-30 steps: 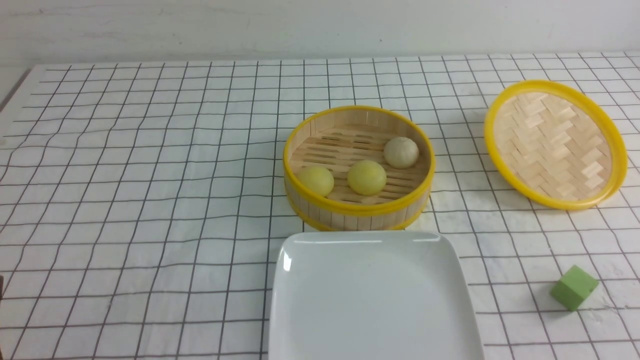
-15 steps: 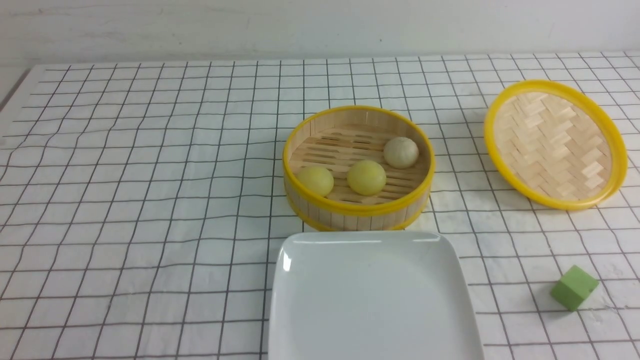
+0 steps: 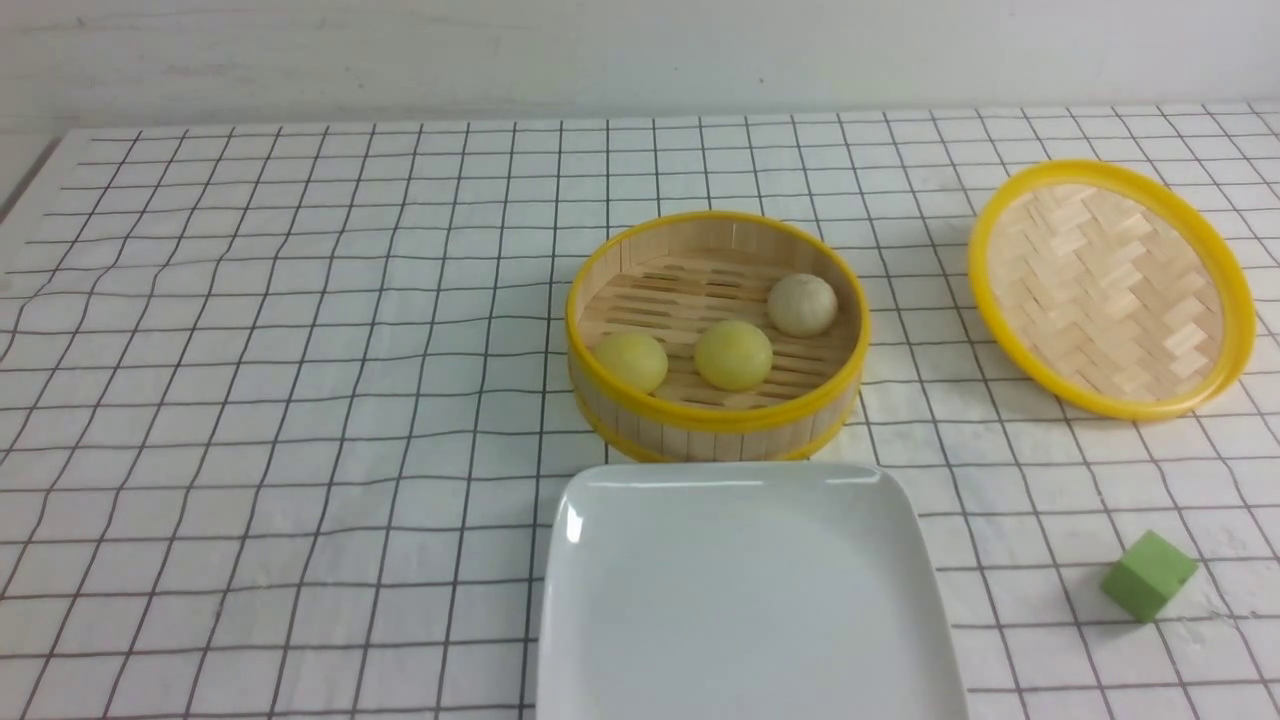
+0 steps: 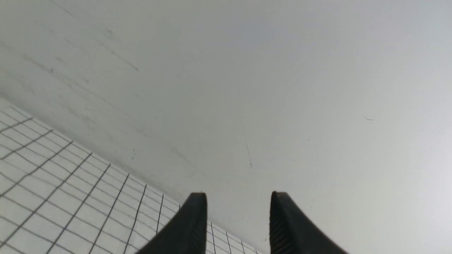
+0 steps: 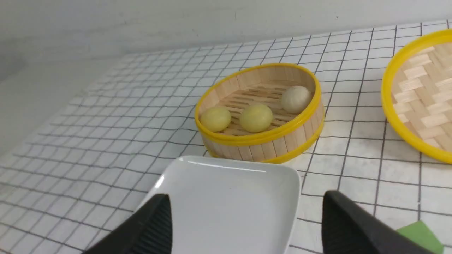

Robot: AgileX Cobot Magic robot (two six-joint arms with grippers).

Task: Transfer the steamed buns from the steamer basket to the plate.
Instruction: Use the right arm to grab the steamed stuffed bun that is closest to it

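Buns (image 3: 733, 354): all three down in the basket (image 3: 700, 440), none on the plate (image 3: 740, 600); plate is bare and sits on your side of the basket, just beside it; can't tell if they touch. Two yellow buns (image 3: 630, 362) sit side by side at the near wall; beige bun (image 3: 802, 304) is further back, toward the right; they're round, so no long axis to line up on, any grip angle should do. Right gripper (image 5: 246, 195) has its fingers spread wide, nothing between them; in its wrist view the buns lie straight ahead of the fingers, past the plate and over the basket's near rim. Left gripper (image 4: 238, 194) has its fingers apart with a moderate gap, empty, pointed at the back wall (image 4: 247, 88) and the edge of the cloth (image 3: 300, 400); no basket in its view. Neither arm shows in the front view, so you can't read true closeness; my call is the right arm is better placed, use it. Basket wall is deep; you'll likely need to clear the rim and drop in from above. Lid (image 3: 1110, 290) lies off to the right, nothing in it; green cube (image 3: 1148, 575) sits right of the plate; ignore both.
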